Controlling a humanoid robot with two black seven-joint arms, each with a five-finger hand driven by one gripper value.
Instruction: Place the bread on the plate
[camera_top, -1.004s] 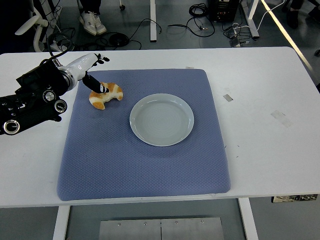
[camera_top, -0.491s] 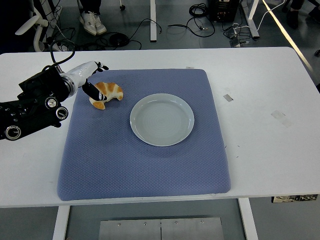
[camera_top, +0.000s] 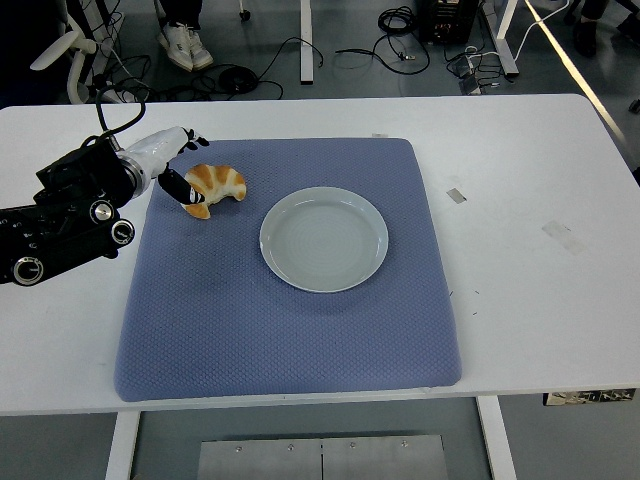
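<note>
At a white table (camera_top: 520, 180) laid with a blue mat (camera_top: 290, 320), we found the robot's left hand (camera_top: 172, 165) reaching in from the left edge, its dark fingertips (camera_top: 180, 186) touching the left end of the bread (camera_top: 213, 188); the bread, a curved croissant, lay on the mat near its far-left corner, not on the plate (camera_top: 324, 239); we judged the task barely begun. The fingers looked slightly curled around that near end, but we could not tell whether they had closed on the bread or merely rested against it. The right arm did not show at all, so the left hand was the only one near. The bread lay just to the right of the hand, its long axis running roughly left to right with the ends drooping toward the table's near edge; the empty plate sat to the right of the bread and a little nearer the robot, close by but apart from it. In our judgement the coming move turned on that line: a secure hold at the left end, then a short carry rightward and slightly toward the near edge; a loose pinch might simply push the bread along the mat.
</note>
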